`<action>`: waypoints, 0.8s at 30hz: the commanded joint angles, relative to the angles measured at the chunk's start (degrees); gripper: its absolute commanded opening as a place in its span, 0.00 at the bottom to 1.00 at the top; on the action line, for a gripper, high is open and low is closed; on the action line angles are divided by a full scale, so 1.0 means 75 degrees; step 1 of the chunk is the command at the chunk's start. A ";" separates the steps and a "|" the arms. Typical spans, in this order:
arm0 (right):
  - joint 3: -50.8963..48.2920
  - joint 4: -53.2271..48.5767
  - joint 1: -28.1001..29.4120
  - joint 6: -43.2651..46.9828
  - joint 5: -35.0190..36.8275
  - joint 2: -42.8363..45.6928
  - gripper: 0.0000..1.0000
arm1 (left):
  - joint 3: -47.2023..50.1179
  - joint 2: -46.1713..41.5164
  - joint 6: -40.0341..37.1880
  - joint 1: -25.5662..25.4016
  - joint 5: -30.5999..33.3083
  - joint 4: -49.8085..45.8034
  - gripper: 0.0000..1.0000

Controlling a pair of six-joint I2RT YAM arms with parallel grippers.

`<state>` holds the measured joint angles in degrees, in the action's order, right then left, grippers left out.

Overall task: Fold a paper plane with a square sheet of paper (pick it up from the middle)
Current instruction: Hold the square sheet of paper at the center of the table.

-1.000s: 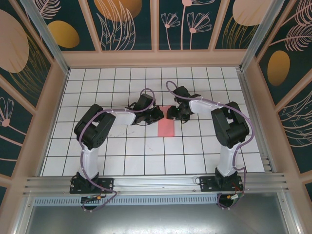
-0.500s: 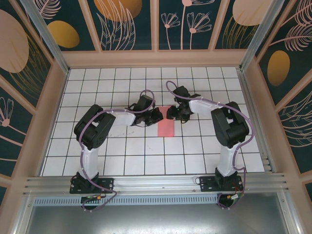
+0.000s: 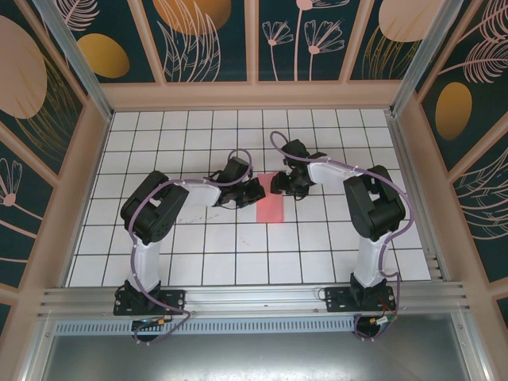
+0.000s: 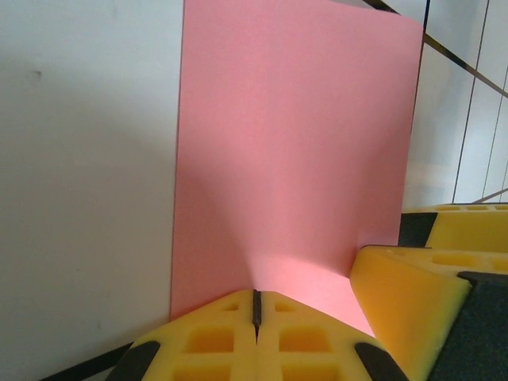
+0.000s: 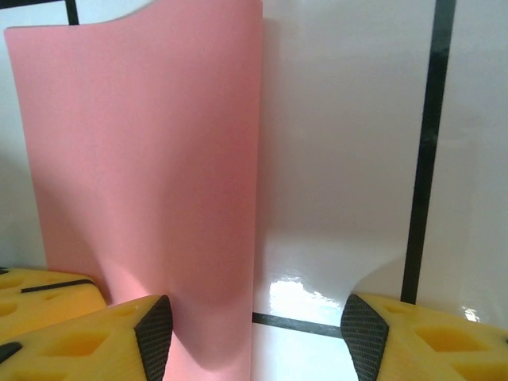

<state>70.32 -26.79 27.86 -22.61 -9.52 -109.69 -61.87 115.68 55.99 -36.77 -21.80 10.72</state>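
Item: the square sheet of paper (image 3: 271,208), salmon-pink, folded to a narrow strip, lying on the tiled table (image 3: 206,246) between the two arms; unmoved over the last second. Left gripper (image 4: 255,305): clamped tight, seemingly about midway along the strip, shifted only a touch. Right gripper (image 5: 254,333): jaws parted, marginally wider than before, straddling the strip's long edge. The first crease is probably still being set. Containers: none seen.

White glossy tabletop with black grid lines (image 3: 198,262) beneath jaws. Dark teal wall panels with orange discs and pale leaf drawings (image 3: 210,40) beyond jaws and flanking them. Pale wooden frame (image 3: 254,95) at panel base. Ribbed aluminium rail (image 3: 254,298) behind jaws. Even, bright light.
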 commanded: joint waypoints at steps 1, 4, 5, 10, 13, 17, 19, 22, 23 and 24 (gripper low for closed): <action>0.0230 -0.0253 -0.0105 0.0085 0.0256 -0.0151 0.66 | 0.0274 0.0124 -0.0084 -0.0040 0.0171 -0.0236 0.00; 0.0420 -0.0068 -0.0125 0.0033 0.0045 0.0241 0.69 | 0.0339 0.0222 -0.0070 -0.0031 0.0118 -0.0154 0.00; 0.0443 0.0049 -0.0156 -0.0010 -0.0032 0.0430 0.69 | 0.0339 0.0246 -0.0070 -0.0033 0.0118 -0.0152 0.00; -0.0444 0.1431 -0.0535 -0.0617 -0.1503 0.1540 0.64 | 0.0362 0.0291 -0.0115 -0.0037 0.0142 -0.0170 0.00; -0.1253 0.2413 -0.0854 -0.1142 -0.2757 0.1947 0.31 | 0.0373 0.0303 -0.0128 -0.0032 0.0118 -0.0162 0.00; -0.1859 0.3126 -0.0890 -0.1448 -0.3635 0.1906 0.11 | 0.0350 0.0338 -0.0132 -0.0031 0.0100 -0.0164 0.00; -0.1992 0.3188 -0.0899 -0.1416 -0.3695 0.1740 0.04 | 0.0353 0.0328 -0.0140 -0.0033 0.0118 -0.0164 0.00; -0.2100 0.3417 -0.0912 -0.1421 -0.4024 0.1452 0.00 | 0.0328 0.0350 -0.0140 -0.0030 0.0084 -0.0176 0.00; -0.2150 0.3544 -0.0907 -0.1458 -0.4067 0.1420 0.00 | 0.0323 0.0361 -0.0144 -0.0030 0.0083 -0.0187 0.00; -0.2206 0.3655 -0.0913 -0.1484 -0.4098 0.1419 0.00 | 0.0315 0.0361 -0.0152 -0.0033 0.0083 -0.0199 0.00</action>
<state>54.87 -4.32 21.04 -32.56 -35.99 -98.24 -60.88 115.68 55.99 -36.75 -21.91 12.80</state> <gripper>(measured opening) 0.069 0.047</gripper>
